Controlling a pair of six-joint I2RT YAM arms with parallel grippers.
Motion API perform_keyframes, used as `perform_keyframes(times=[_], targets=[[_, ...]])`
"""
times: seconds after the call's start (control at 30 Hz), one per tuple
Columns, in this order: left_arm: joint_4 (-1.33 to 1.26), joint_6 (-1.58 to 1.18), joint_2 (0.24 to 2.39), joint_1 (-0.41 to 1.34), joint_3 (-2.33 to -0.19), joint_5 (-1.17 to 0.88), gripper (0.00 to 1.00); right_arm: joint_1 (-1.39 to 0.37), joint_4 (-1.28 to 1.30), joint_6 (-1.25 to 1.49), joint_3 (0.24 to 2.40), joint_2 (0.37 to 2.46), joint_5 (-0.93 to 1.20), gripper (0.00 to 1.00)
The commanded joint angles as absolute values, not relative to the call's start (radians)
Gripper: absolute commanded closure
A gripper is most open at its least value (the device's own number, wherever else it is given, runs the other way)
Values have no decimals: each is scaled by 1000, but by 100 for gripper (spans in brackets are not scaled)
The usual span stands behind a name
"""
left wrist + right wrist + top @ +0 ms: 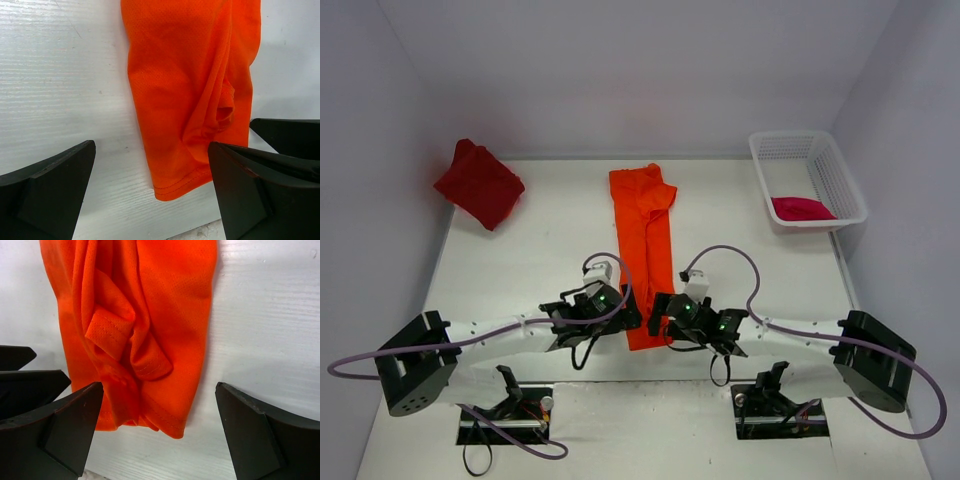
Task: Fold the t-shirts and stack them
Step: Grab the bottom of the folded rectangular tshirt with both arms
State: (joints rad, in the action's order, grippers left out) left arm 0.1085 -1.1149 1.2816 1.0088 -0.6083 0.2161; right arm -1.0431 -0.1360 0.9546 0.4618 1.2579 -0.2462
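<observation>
The bright orange cloth t-shirt (pixel 642 235) is lying in a long strip in the middle of the white table (pixel 550 250). The left gripper (pixel 628 318) and the right gripper (pixel 661 316) are hanging wide open at its near end, holding nothing. The dark red cloth t-shirt (pixel 480 183) is sitting far left.

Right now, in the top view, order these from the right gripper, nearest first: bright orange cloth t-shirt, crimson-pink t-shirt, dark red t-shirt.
1. Bright orange cloth t-shirt: centre, beside the right gripper.
2. Crimson-pink t-shirt: in the white mesh basket, far right.
3. Dark red t-shirt: far left.
</observation>
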Motion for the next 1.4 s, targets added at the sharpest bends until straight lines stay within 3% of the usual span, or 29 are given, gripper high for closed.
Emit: perform_keyframes(times=[0.0, 0.47, 0.97, 1.37], targets=[[66, -1146, 1249, 1031, -623, 250, 11, -1055, -166, 986, 448, 1218, -276, 9], [75, -1230, 1232, 1101, -583, 308, 12, -1072, -172, 1000, 451, 1236, -281, 9], [17, -1266, 1224, 1112, -523, 319, 28, -1098, -176, 1008, 482, 1289, -290, 13], [-75, -1287, 1255, 1129, -497, 314, 31, -1117, -175, 1025, 483, 1313, -298, 19]])
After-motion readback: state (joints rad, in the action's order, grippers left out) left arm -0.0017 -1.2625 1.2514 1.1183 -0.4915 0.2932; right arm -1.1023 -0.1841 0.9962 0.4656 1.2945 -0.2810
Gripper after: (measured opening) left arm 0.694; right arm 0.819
